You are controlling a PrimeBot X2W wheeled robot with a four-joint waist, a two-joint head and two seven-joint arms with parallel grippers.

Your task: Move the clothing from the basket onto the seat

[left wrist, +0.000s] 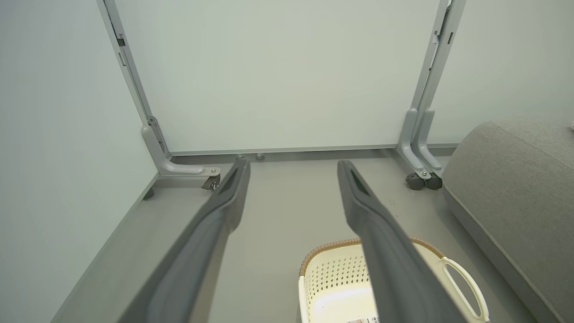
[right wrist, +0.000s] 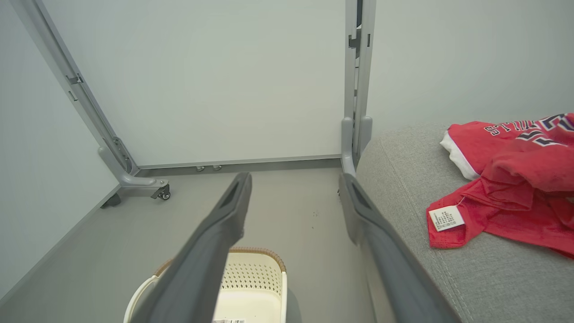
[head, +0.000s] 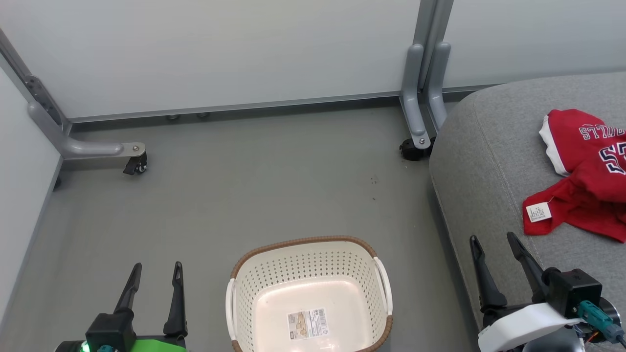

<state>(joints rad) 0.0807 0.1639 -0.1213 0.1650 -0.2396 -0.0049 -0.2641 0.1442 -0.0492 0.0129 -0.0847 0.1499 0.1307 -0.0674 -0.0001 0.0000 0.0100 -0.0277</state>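
laundry basket point(head: 303, 240) looks empty tbh | red jersey lies right of it on grey seat cushion point(head: 489, 161), right gripper point(head: 492, 238) nearer | that and left gripper point(head: 157, 265) both wide open, holding nothing

The bright red fabric sports clothing point(head: 587, 176) lies crumpled on the large grey woven-fabric upholstered seat point(head: 484, 161) at the right. White stripe trim runs along its far-left edge, dark-and-white lettering faces up, and a small white care tag point(head: 538, 212) sits at its near-left corner. The oval cream-white perforated plastic basket point(head: 313, 269) — brown woven-look rim, two white handles — stands upright on the floor, left of the seat and apart from it. A paper label point(head: 307, 323) lies flat on its bottom.
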